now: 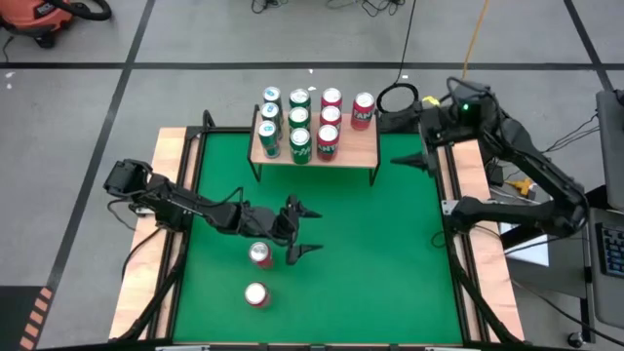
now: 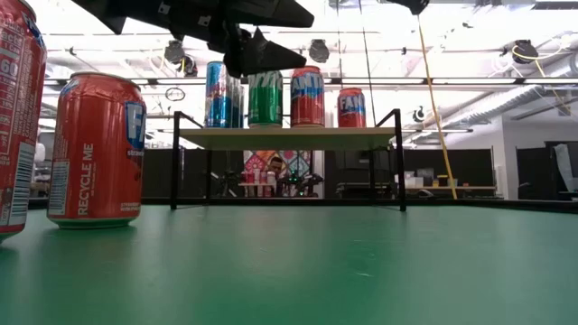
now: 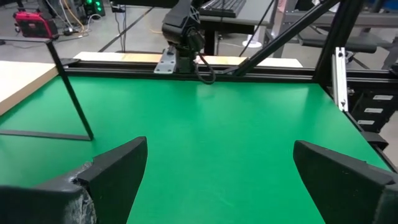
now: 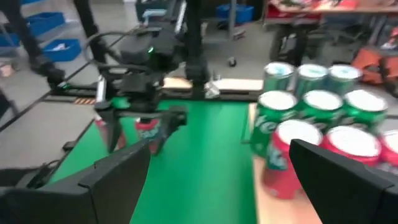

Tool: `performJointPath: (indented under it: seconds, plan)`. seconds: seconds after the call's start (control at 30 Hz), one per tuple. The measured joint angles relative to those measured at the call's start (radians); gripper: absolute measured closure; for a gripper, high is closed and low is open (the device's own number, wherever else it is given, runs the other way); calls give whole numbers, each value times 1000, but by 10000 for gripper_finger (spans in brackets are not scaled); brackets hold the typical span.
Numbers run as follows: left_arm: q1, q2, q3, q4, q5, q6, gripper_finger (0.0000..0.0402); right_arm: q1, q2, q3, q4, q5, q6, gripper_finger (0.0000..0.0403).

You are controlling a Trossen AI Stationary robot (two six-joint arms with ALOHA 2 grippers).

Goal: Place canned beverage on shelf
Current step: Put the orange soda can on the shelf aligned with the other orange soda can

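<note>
From left to right in the overhead view, we see the left gripper (image 1: 300,230) spread wide and holding nothing, poised just beside a red can (image 1: 260,254) standing on the green table (image 1: 380,263); a second red can (image 1: 256,294) stands nearer the table's front edge. The shelf (image 1: 362,148) at the far edge carries blue, green and red cans. The right gripper (image 1: 409,161), likewise spread and empty, moves beside the shelf's right end. The low view shows us the shelf's thin black legs (image 2: 400,161); the right wrist view alone shows the shelved can tops close up.
</note>
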Motion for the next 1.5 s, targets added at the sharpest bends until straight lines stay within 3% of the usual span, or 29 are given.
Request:
performJointPath:
  seconds: [0.33,0.93,1.2,1.33,1.5]
  plan:
    - [-55,-1,0,-4,-30,-6,4,307,-40,-200,188,244,79,25]
    - [-197,-71,1,-137,-199,-45,4,686,-35,-561,642,609,200,25]
    - [-258,-107,0,-286,-314,-128,4,779,72,-654,867,679,238,25]
    - [-288,-138,1,-330,-339,-140,4,818,168,-657,917,767,236,25]
    - [-316,-177,1,-474,-341,-210,4,860,304,-657,1073,770,236,25]
